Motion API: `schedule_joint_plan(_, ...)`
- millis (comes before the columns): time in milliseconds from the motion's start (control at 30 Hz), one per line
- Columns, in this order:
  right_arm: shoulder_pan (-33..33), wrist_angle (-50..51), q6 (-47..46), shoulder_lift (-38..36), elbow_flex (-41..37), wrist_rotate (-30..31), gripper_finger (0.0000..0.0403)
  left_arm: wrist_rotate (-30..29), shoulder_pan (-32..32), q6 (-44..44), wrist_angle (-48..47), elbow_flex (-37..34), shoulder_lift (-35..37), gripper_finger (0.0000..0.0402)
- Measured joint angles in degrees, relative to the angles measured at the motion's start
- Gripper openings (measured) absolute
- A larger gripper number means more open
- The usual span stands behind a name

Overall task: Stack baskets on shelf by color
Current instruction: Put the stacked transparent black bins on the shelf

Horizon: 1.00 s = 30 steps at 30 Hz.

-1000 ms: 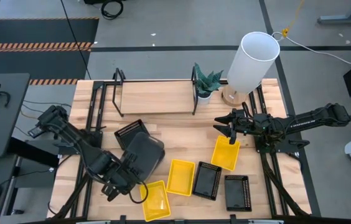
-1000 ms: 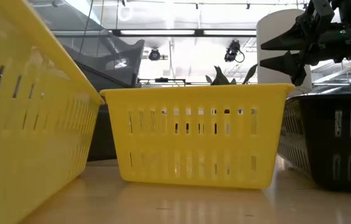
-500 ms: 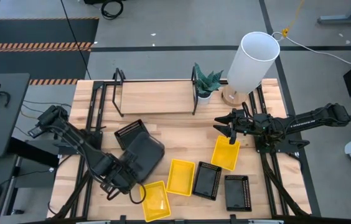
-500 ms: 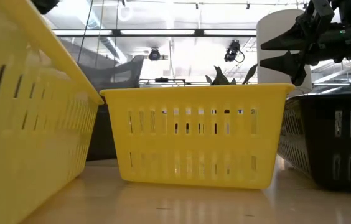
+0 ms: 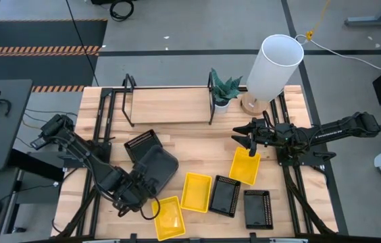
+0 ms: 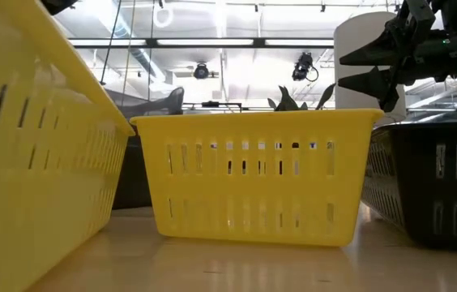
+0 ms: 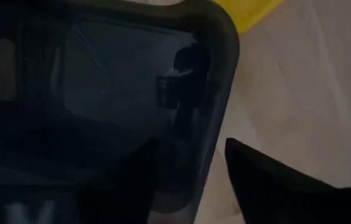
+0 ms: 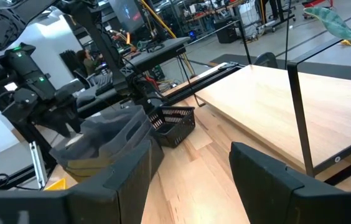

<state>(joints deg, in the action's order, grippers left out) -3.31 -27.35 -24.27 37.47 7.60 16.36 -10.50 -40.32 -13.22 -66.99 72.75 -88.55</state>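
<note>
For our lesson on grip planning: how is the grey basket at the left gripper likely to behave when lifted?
The grey basket is thin-walled and empty, so probably light. The left gripper is open around only one rim, so it may tilt or swing. Its smooth plastic wall could slip between the fingers.

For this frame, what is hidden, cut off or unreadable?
- Left gripper: high view, its fingertips hidden behind the grey basket; the grip is unclear.
- Left wrist view: too dark and close.
- Low view: the yellow baskets block the shelf.
- Right gripper: what lies directly beneath is hidden.
</note>
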Motion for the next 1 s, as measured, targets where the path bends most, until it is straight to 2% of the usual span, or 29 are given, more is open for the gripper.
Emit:
schedule_joint_plan(200, 0.0, 0.0, 0.0, 0.0, 0.0, 0.0, 0.0221, -0.2, 0.0, -4.5, 3.0, -0.9, 0.0, 0.0234)
schedule_joint_plan(433, 0.0, 0.0, 0.0, 0.0, 0.0, 0.0, 0.0221, -0.3, -0.2, -7.4, 7.8, -6.9, 0.0, 0.0216)
schedule_joint_plan(767, 0.0, 0.0, 0.0, 0.0, 0.0, 0.0, 0.0221, -0.4, 0.4, -8.2, 11.3, -13.3, 0.0, 0.0149)
schedule_joint_plan(1000, 0.0, 0.0, 0.0, 0.0, 0.0, 0.0, 0.0221, -0.9, 0.5, -7.7, 11.9, -13.3, 0.0, 0.0052)
